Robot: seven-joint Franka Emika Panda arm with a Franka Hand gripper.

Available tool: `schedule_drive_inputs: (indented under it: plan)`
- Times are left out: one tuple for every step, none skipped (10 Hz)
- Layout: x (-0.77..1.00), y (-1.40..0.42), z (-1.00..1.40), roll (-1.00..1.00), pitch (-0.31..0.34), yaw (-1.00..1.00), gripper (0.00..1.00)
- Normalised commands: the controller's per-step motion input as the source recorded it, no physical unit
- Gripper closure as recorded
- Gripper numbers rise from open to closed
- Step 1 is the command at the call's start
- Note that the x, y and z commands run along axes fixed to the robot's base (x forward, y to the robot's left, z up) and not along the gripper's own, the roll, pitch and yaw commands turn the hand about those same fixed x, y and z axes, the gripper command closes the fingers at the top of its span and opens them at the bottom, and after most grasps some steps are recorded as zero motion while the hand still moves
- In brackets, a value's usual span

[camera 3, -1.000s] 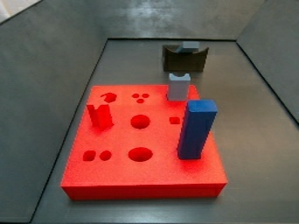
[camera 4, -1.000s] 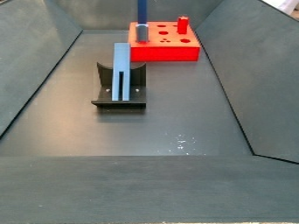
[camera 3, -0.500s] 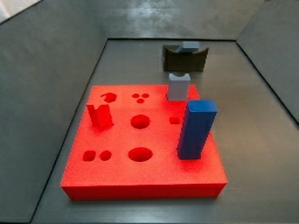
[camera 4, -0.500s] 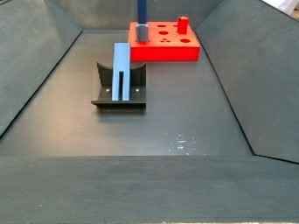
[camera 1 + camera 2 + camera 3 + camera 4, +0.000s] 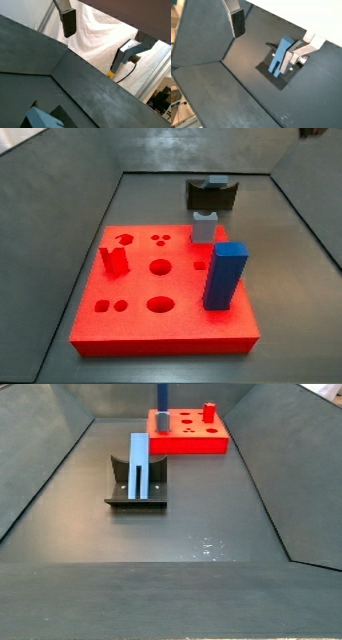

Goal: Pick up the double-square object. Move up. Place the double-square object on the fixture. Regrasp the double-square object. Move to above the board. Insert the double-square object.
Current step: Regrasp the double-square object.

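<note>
The double-square object, a slim grey-blue bar, lies along the top of the dark fixture on the floor. It also shows in a side view on the fixture behind the red board. In a wrist view the bar rests on the fixture, far below my gripper. The gripper is open and empty, its fingers wide apart. In a wrist view the gripper hangs high, with a corner of the bar at the frame's edge.
On the board stand a tall bright-blue block, a short pale grey peg and a red piece. Sloping dark walls enclose the floor. A small dark part shows at a side view's upper edge.
A small dark part has come into a side view's upper right edge. The bar, fixture and board have not moved.
</note>
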Motion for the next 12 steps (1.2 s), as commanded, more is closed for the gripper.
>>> schedule_drive_inputs:
  plan:
    - [0.04, 0.04, -1.00, 0.21, 0.060, 0.15, 0.00]
    - [0.05, 0.03, -1.00, 0.17, 0.028, 0.16, 0.00]
    - [0.07, 0.03, -1.00, 0.13, -0.011, 0.15, 0.00]
    - [0.08, 0.02, -1.00, 0.10, -0.037, 0.13, 0.00]
    - [0.09, 0.02, -1.00, 0.09, -0.061, 0.11, 0.00]
    - [0.10, 0.02, -1.00, 0.08, -0.087, 0.08, 0.00]
    - [0.11, 0.01, -1.00, 0.07, -0.097, 0.06, 0.00]
    - [0.12, 0.01, -1.00, 0.08, -0.092, 0.04, 0.00]
    - [0.13, 0.01, -0.96, 0.08, -0.074, 0.01, 0.00]
    - [0.12, 0.00, -0.81, 0.08, -0.061, -0.01, 0.00]
    - [0.10, 0.00, -0.60, 0.08, -0.040, -0.01, 0.00]
    - [0.09, 0.00, -0.50, 0.08, -0.034, -0.02, 0.00]
